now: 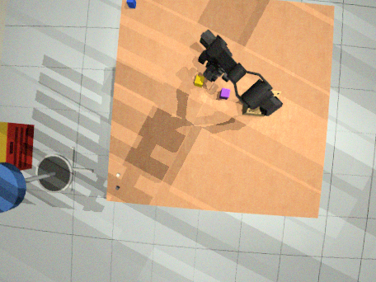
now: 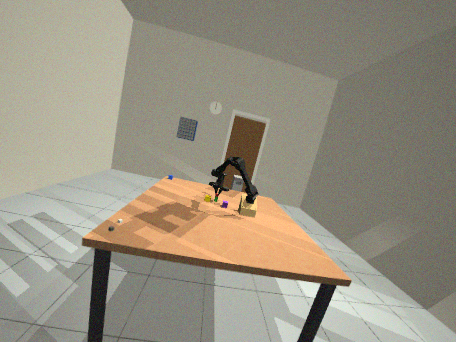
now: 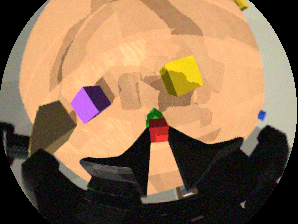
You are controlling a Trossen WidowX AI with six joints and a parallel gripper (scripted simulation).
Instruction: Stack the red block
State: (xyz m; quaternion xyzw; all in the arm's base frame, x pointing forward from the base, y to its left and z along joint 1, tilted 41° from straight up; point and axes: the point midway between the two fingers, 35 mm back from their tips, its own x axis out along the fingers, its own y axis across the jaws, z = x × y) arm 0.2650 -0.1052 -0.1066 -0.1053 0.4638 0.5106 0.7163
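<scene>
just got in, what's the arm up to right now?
The single black arm's gripper is shut on a small red block and holds it just above the green tower, whose top peeks out past the block in the wrist view. In the exterior view the block looks low over the tower, not released. A yellow block and a purple block sit on the wooden table to either side, apart from the tower.
</scene>
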